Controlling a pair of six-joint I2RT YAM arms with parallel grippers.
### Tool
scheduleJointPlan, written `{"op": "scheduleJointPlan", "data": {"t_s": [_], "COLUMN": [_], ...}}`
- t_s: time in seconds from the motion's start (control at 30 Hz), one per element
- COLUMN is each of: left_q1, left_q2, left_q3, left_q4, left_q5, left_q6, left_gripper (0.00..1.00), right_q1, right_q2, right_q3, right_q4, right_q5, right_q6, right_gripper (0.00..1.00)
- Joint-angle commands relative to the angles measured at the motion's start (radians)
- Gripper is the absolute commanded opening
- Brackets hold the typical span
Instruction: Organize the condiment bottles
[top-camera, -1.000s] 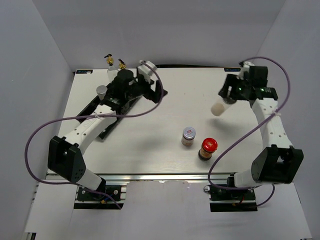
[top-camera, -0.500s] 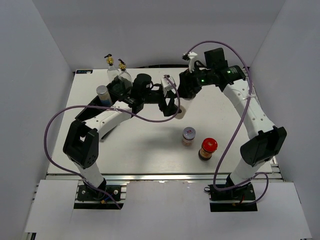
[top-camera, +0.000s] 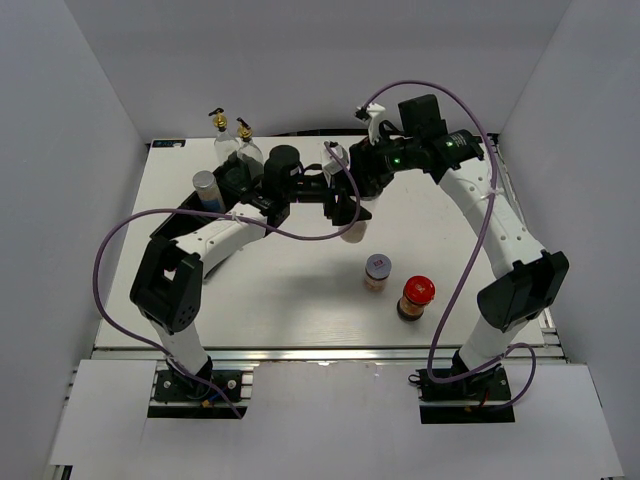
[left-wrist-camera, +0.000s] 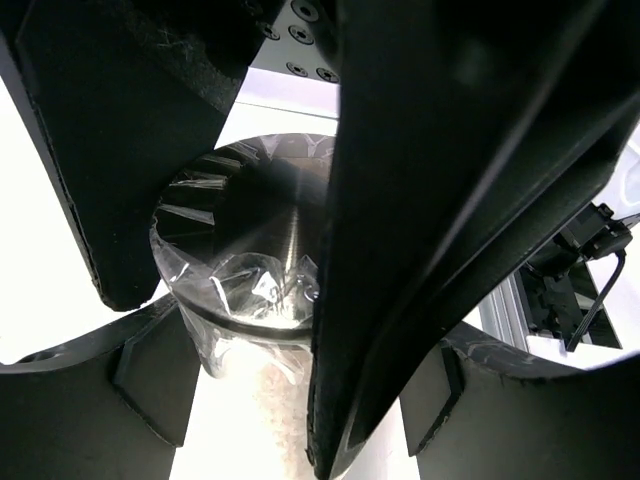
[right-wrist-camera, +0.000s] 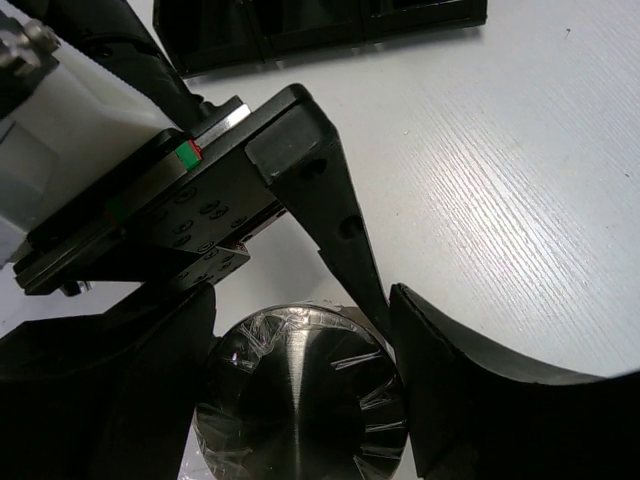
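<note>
Both grippers met over the table (top-camera: 280, 300); we took the silver-lidded jar (top-camera: 377, 270) as our reference.

- We saw the right gripper (right-wrist-camera: 300, 400) clamped on the white silver-capped shaker (top-camera: 352, 234), with one finger on each side of the film-wrapped cap. It held the shaker clear of the table, just behind the jar and slightly to its left.
- The left gripper (left-wrist-camera: 225, 370) straddled the shaker's body below the cap from the opposite side, jaws partly apart. We could not tell whether they pressed on it.
- The red-lidded jar (top-camera: 415, 296) stood just to the right of the reference jar, a little nearer the arm bases and not touching it.
- The two glass cruets (top-camera: 234, 145) stood side by side well behind and to the left of the reference jar.
- A silver-capped bottle (top-camera: 205, 186) stood well to the left of the reference jar.
</note>
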Motion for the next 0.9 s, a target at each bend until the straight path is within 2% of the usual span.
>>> {"op": "scheduleJointPlan", "data": {"t_s": [0.0, 0.03, 0.1, 0.13, 0.17, 0.2, 0.27, 0.3, 0.37, 0.4, 0.47, 0.5, 0.67, 0.73, 0.87], "left_q1": [-0.007, -0.007, -0.007, -0.007, -0.007, -0.007, -0.007, -0.007, -0.007, -0.007, -0.007, -0.007, -0.007, -0.007, -0.007], "left_q2": [-0.001, -0.003, -0.003, -0.003, -0.003, -0.004, -0.009, -0.017, -0.029, -0.044, -0.06, -0.067, -0.113, -0.125, -0.142], "left_q3": [0.015, 0.013, 0.01, 0.009, 0.009, 0.009, 0.001, -0.005, -0.033, -0.043, -0.059, -0.071, -0.112, -0.131, -0.145], "left_q4": [0.06, 0.059, 0.063, 0.068, 0.071, 0.078, 0.097, 0.106, 0.146, 0.169, 0.181, 0.192, 0.226, 0.246, 0.246], "left_q5": [0.007, -0.002, -0.01, -0.028, -0.042, -0.059, -0.114, -0.134, -0.2, -0.223, -0.293, -0.309, -0.394, -0.438, -0.512], "left_q6": [-0.017, -0.017, -0.02, -0.026, -0.032, -0.043, -0.066, -0.073, -0.101, -0.112, -0.119, -0.121, -0.133, -0.145, -0.152], "left_gripper": [0.55, 0.45, 0.33, 0.11, 0.02, 0.0, 0.0, 0.0, 0.0, 0.0, 0.0, 0.0, 0.0, 0.0, 0.0], "right_q1": [0.015, 0.015, 0.017, 0.017, 0.015, 0.015, 0.015, 0.015, 0.014, 0.015, 0.015, 0.015, 0.014, 0.014, 0.012], "right_q2": [-0.045, -0.048, -0.061, -0.064, -0.067, -0.07, -0.079, -0.084, -0.105, -0.113, -0.136, -0.143, -0.16, -0.16, -0.159], "right_q3": [0.03, 0.032, 0.029, 0.026, 0.023, 0.02, 0.003, -0.005, -0.032, -0.046, -0.074, -0.095, -0.121, -0.129, -0.135], "right_q4": [0.08, 0.087, 0.113, 0.119, 0.125, 0.136, 0.149, 0.157, 0.188, 0.215, 0.246, 0.258, 0.309, 0.32, 0.338], "right_q5": [-0.082, -0.082, -0.081, -0.084, -0.09, -0.089, -0.067, -0.055, -0.017, -0.006, 0.02, 0.028, 0.04, 0.056, 0.1], "right_q6": [0.083, 0.088, 0.108, 0.116, 0.123, 0.123, 0.168, 0.178, 0.194, 0.208, 0.223, 0.231, 0.251, 0.26, 0.271], "right_gripper": [0.0, 0.0, 0.0, 0.0, 0.0, 0.0, 0.0, 0.09, 0.15, 0.29, 0.33, 0.45, 0.55, 0.65, 0.76]}}
